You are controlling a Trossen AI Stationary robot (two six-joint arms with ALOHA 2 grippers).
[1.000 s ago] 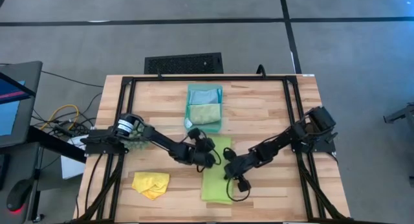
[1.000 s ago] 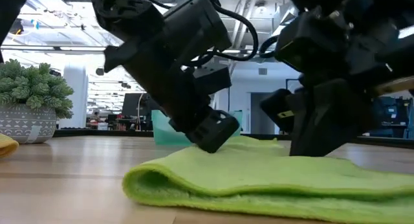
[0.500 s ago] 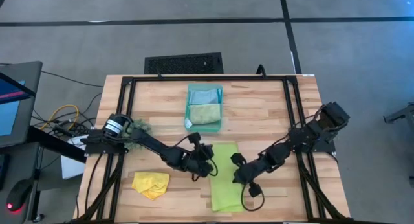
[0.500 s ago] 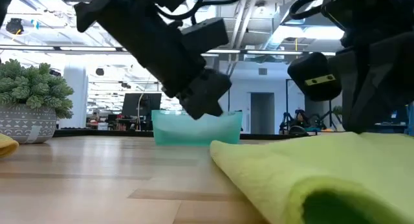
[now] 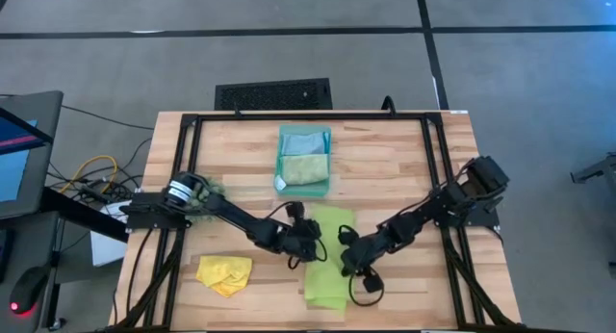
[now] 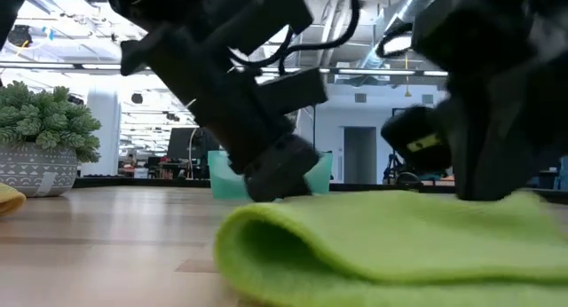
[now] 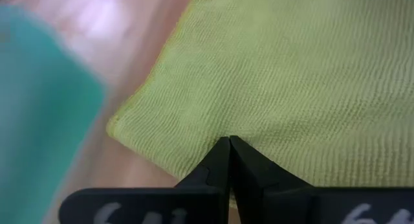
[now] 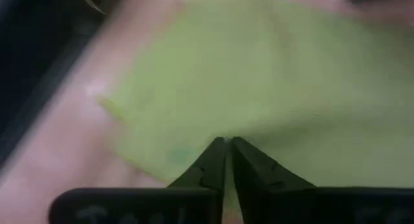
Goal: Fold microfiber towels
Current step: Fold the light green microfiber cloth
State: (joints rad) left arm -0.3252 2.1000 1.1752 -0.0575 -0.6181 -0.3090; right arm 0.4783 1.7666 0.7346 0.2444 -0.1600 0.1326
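Lime green towel lies folded on the counter, in front of the teal tray. Left gripper rests on its left edge with fingers pressed together; right gripper, at its right edge, shows fingers nearly together, with no visible hold on the cloth.

A wooden table in a black frame carries everything. Near its front edge, about the middle, lies a folded lime towel. A crumpled yellow towel lies toward the front left corner, well apart from it. Toward the back, at the middle, stands a teal tray holding a blue and a pale green cloth. A potted plant stands at the left side
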